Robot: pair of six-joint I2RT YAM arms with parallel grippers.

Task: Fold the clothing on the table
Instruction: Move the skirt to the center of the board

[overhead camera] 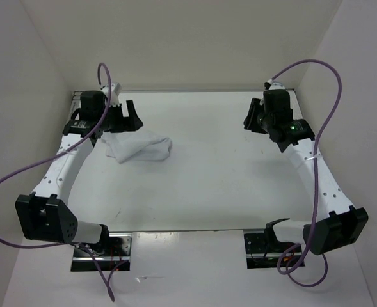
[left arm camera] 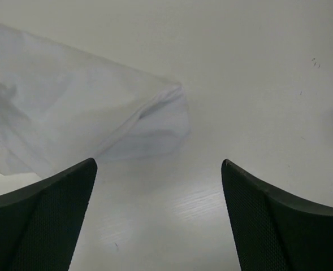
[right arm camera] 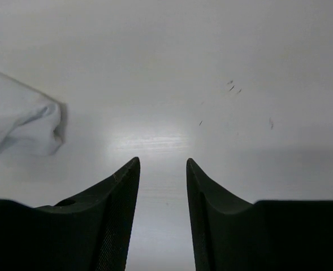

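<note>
Clothing (overhead camera: 140, 147), a small white garment bunched into a soft crumpled heap, is lying on the left half of the table (overhead camera: 214, 179), toward its far side, just beside the left hand (overhead camera: 125, 119). That hand is hovering at the garment's far-left edge with its two dark fingers spread wide and gripping nothing. From above it is overlapping the cloth's upper corner, though it is not touching the fabric. In the left wrist view the clothing (left arm camera: 70, 121) is filling the upper left of the picture, its rounded folded end pointing toward the middle. The left hand (left arm camera: 159, 162) is standing open below it, and the gap between the fingers is showing only bare table (left arm camera: 256, 84). The right hand (overhead camera: 257, 121) is hanging over the far right part of the table, well apart from the garment and turned toward it. In the right wrist view the right hand (right arm camera: 163, 160) is standing open with a narrower gap and nothing between its fingers. The clothing (right arm camera: 19, 121) is showing only at the left edge, across a stretch of bare table (right arm camera: 155, 56) where a few small dark specks (right arm camera: 232, 86) are lying. Purple cables (overhead camera: 322, 109) are looping from both arms.
</note>
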